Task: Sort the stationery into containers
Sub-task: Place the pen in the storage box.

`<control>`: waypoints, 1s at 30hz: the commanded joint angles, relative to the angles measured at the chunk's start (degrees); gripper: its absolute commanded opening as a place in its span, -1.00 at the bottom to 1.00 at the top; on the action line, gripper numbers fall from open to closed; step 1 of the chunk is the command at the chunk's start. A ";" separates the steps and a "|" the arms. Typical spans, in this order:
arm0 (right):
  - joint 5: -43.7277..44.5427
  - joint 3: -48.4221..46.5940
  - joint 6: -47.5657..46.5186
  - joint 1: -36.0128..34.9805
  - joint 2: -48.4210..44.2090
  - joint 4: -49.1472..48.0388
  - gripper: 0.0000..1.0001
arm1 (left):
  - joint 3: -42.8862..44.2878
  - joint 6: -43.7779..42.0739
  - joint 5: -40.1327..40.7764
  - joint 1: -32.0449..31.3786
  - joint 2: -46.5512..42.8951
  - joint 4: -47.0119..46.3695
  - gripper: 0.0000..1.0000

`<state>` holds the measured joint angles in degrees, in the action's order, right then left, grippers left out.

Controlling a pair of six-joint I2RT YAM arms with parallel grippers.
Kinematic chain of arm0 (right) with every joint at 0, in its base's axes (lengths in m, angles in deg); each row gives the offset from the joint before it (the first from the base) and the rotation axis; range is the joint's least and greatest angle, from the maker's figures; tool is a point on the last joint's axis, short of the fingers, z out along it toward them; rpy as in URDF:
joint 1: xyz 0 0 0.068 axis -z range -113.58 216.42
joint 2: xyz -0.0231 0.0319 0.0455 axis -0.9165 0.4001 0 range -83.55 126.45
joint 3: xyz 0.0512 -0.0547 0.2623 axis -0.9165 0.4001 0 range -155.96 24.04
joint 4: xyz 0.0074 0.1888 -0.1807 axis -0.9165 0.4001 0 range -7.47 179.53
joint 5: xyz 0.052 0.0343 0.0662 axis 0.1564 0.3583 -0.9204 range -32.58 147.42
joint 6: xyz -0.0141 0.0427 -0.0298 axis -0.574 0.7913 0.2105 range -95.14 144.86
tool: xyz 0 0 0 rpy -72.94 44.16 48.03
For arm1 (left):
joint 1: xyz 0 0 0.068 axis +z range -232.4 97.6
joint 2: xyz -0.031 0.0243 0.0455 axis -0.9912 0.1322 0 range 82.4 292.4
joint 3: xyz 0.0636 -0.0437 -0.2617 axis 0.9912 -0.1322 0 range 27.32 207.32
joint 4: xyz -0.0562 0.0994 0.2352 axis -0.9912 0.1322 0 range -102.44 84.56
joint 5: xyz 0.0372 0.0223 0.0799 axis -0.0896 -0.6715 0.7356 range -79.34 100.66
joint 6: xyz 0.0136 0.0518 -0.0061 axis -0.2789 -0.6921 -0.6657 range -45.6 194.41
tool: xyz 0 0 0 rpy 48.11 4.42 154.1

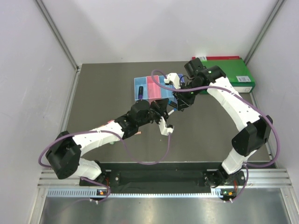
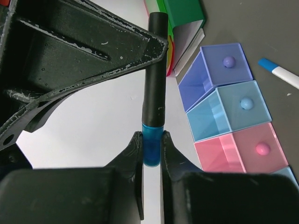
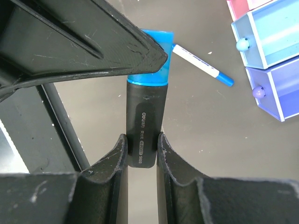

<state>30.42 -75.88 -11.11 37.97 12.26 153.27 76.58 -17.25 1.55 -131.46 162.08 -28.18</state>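
Note:
A stubby highlighter (image 2: 153, 93) with a black body and a blue end is held between both grippers above the table. My left gripper (image 2: 152, 140) is shut on its blue end. My right gripper (image 3: 140, 140) is shut on its black body (image 3: 144, 116). In the top view the two grippers meet (image 1: 175, 105) at the front edge of the right end of the row of containers (image 1: 150, 87). The purple-blue (image 2: 219, 70), light blue (image 2: 233, 109) and pink (image 2: 243, 149) boxes look empty. A dark marker (image 1: 139, 90) lies in the leftmost box. A thin white pen with a blue end (image 3: 202, 66) lies on the table beside the boxes.
The large green binder (image 1: 231, 74) lies at the back right, close behind my right arm. The white side walls stand left and right of the dark table (image 1: 103, 98). A small pinkish item (image 1: 140, 133) lies by my left forearm.

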 commanded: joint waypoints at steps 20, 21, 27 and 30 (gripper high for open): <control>0.27 0.68 10.81 12.61 -8.18 -13.32 0.99 | 4.80 24.32 20.35 0.01 -2.24 5.62 -1.00; 1.59 1.65 11.52 13.41 -10.01 -15.09 0.99 | 4.71 26.42 20.88 0.28 -2.77 6.77 -1.00; 14.16 9.30 14.78 14.82 -14.16 -24.85 1.00 | 7.78 40.37 25.53 2.12 -1.38 15.55 -1.00; 17.07 11.23 15.92 15.00 -14.68 -26.88 0.99 | 14.01 51.96 26.50 5.80 3.00 24.93 -1.00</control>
<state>41.09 -66.74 1.70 53.03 -0.88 133.38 82.63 16.76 24.26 -129.56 161.45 -14.00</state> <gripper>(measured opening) 0.995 0.198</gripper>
